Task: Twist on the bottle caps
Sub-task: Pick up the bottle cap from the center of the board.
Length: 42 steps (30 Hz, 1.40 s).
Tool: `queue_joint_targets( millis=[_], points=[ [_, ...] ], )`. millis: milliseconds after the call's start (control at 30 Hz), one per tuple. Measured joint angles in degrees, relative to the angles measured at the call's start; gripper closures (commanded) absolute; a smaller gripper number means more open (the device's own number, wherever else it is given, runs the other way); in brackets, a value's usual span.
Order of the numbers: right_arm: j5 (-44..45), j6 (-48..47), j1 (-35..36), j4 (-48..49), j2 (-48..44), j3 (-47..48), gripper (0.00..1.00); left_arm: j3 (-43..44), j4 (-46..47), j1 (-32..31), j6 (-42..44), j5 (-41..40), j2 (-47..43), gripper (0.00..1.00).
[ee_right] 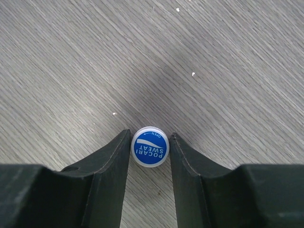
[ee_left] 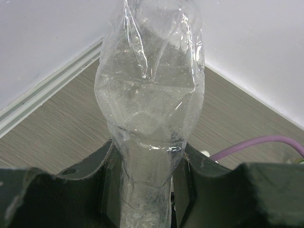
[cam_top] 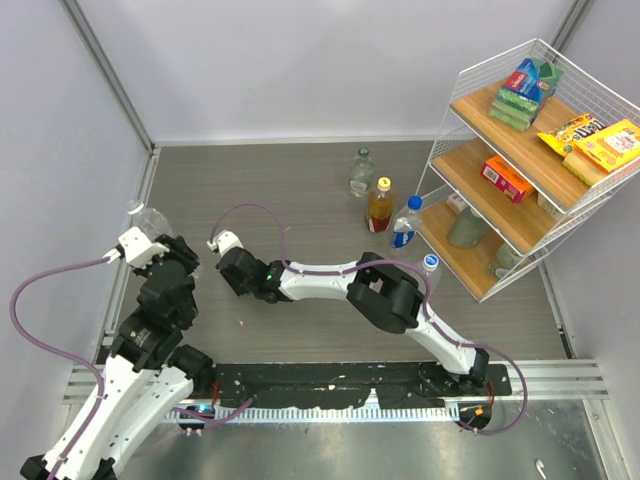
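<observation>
1. A wire rack with wooden shelves is stood at the right edge of the grey wood-grain desk. Green and blue packets and yellow snack packs are carried on its top shelf. An orange box is carried on the middle shelf and a grey tub on the lowest.
2. Four bottles are stood upright just left of the rack. Farthest back is a clear plastic bottle with a greenish cap. Next come an amber bottle with a red label and a yellow cap and a blue-labelled bottle. A clear bottle with a blue cap is nearest the arms.
3. A crumpled clear plastic bottle is clamped by its body in the left claw. It is held near the desk's left edge, beside the wall rail.
4. A white plastic screw cap with a blue middle is laid flat on the desk, printed face up. It is flanked closely on both sides by the fingers of the right claw. Whether it is squeezed cannot be told.
5. Bare desk surface is seen beyond the cap, and a broad stretch of it separates the right claw from the grouped bottles. A purple cable is looped just behind that claw.
</observation>
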Motion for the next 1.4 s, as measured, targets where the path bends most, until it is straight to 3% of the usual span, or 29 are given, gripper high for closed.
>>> queue_joint_targets(
  millis=[167, 267, 367, 467, 600, 667, 833, 900, 1167, 1400],
  points=[
    [1.84, 0.92, 0.0, 0.09, -0.26, -0.44, 0.65, -0.68, 0.7, 0.0, 0.76, 1.97, -0.35, 0.89],
    [3.39, 1.14, 0.0, 0.0, -3.78, -5.53, 0.68, -2.34, 3.89, 0.0, 3.32, 7.28, -0.22, 0.9],
    [4.5, 1.97, -0.55, -1.09, -13.16, -16.57, 0.7, -5.03, 10.01, 0.0, 8.04, 16.96, 1.46, 1.0],
    [5.79, 3.8, -2.29, -3.65, -28.2, -29.03, 0.7, -7.17, 16.65, 0.0, 13.27, 25.55, 5.44, 1.0],
    [6.12, 5.09, -7.74, -7.39, -52.3, -38.21, 0.71, -9.88, 26.56, 0.13, 20.2, 41.53, 12.72, 1.0],
    [5.44, 5.03, -10.32, -7.72, -63.23, -39.65, 0.73, -11.23, 31.17, 0.35, 23.82, 54.45, 16.96, 1.0],
    [-1.64, 2.14, -10.4, -8.44, -78.31, -39.56, 0.73, -12.31, 38.23, 0.33, 31.15, 81.85, 20.17, 1.0],
    [-5.46, 0.37, -10.25, -9.88, -79.93, -38.45, 0.79, -12.09, 40.19, 0.31, 32.39, 88.46, 20.17, 1.0],
    [-14.73, -3.54, -10.23, -15.69, -75.97, -35.45, 0.77, -8.46, 40.39, 0.33, 35.12, 103.34, 21.31, 1.0],
    [-17.31, -3.89, -10.54, -18.21, -74.58, -33.75, 0.78, -8.44, 40.61, 0.66, 34.86, 107.58, 22.53, 1.0]
  ],
)
